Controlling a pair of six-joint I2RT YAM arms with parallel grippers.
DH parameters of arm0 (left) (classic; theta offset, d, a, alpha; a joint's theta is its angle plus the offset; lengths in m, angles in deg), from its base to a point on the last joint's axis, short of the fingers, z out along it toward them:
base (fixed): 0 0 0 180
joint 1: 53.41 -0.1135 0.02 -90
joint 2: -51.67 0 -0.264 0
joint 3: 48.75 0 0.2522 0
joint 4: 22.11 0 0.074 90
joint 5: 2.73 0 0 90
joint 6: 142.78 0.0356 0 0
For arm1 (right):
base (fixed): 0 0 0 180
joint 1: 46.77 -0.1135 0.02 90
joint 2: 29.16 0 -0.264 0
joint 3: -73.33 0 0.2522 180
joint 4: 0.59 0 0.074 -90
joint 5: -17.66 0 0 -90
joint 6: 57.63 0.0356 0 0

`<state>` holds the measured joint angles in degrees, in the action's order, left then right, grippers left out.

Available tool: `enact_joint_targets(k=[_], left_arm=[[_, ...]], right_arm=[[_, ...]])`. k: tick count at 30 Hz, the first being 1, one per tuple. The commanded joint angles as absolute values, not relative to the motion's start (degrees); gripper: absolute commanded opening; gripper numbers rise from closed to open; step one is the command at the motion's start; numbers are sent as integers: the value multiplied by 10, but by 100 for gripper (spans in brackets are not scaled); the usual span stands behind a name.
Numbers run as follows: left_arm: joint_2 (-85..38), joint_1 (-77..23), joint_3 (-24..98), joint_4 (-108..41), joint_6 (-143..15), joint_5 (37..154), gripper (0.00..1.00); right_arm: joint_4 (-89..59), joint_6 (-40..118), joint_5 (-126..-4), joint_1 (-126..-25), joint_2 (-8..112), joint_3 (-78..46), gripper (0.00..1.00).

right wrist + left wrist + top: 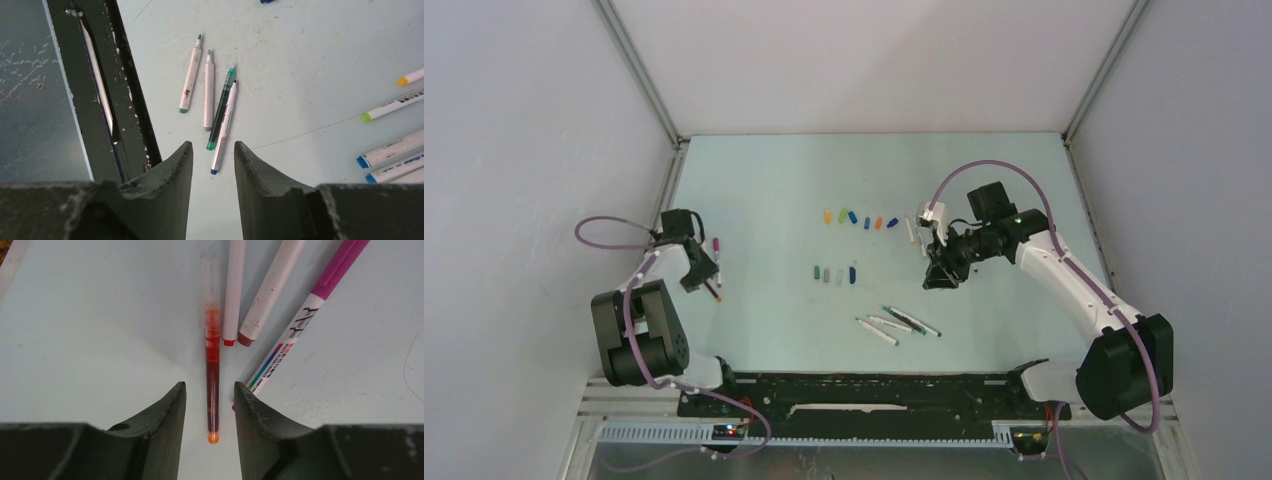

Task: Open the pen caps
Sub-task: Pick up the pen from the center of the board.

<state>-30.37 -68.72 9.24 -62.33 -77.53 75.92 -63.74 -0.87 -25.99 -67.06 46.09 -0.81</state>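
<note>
The pen caps lie in two short rows mid-table: a far row of yellow (827, 215), green, blue and orange (879, 222) caps, and a nearer row of green (815, 271), grey and blue caps. My left gripper (705, 279) is open and low at the left. In its wrist view the fingers straddle, without touching, a clear pen with orange-red ink (212, 370), and the gripper (210, 386) is empty. My right gripper (940, 276) is open and empty above the table, right of the caps; the wrist view shows it (213, 146) above several uncapped pens (208, 90).
Beside the orange pen lie a white pen with a red tip (233, 290), one with a brown tip (270, 290) and a magenta-capped pen (305, 315). White pens with yellow, green and blue ends (390, 105) lie beyond the right gripper. The black base rail (100, 90) runs along the table's front edge.
</note>
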Motion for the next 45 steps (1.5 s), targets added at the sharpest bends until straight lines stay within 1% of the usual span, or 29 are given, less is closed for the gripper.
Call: enact_joint_targets(k=[1,7,11,18,22,26,31,35,39,45], left_arm=[[-320,-694,124,-615,-763,754,43],[-347,-694,135,-623,-762,759,41],[-363,-694,141,-634,-766,758,37],[-388,-694,150,-648,-770,757,27],[-387,-694,149,-651,-770,757,16],[-373,-694,143,-653,-772,756,5],[-334,-694,129,-656,-783,758,0],[-277,-694,117,-659,-793,771,0],[-211,-694,98,-655,-798,814,0],[-94,-688,23,-564,-825,1002,0]], right_arm=[[-644,-17,-253,-675,463,-27,39],[-644,-18,-254,-677,464,-26,39],[-645,-18,-255,-678,464,-26,39],[-645,-18,-255,-679,462,-27,39],[-644,-19,-255,-679,461,-26,39],[-645,-19,-254,-678,460,-27,39],[-644,-18,-254,-677,461,-27,39],[-645,-20,-253,-677,462,-26,39],[-646,-21,-253,-679,464,-26,39],[-650,-25,-243,-678,461,-26,39]])
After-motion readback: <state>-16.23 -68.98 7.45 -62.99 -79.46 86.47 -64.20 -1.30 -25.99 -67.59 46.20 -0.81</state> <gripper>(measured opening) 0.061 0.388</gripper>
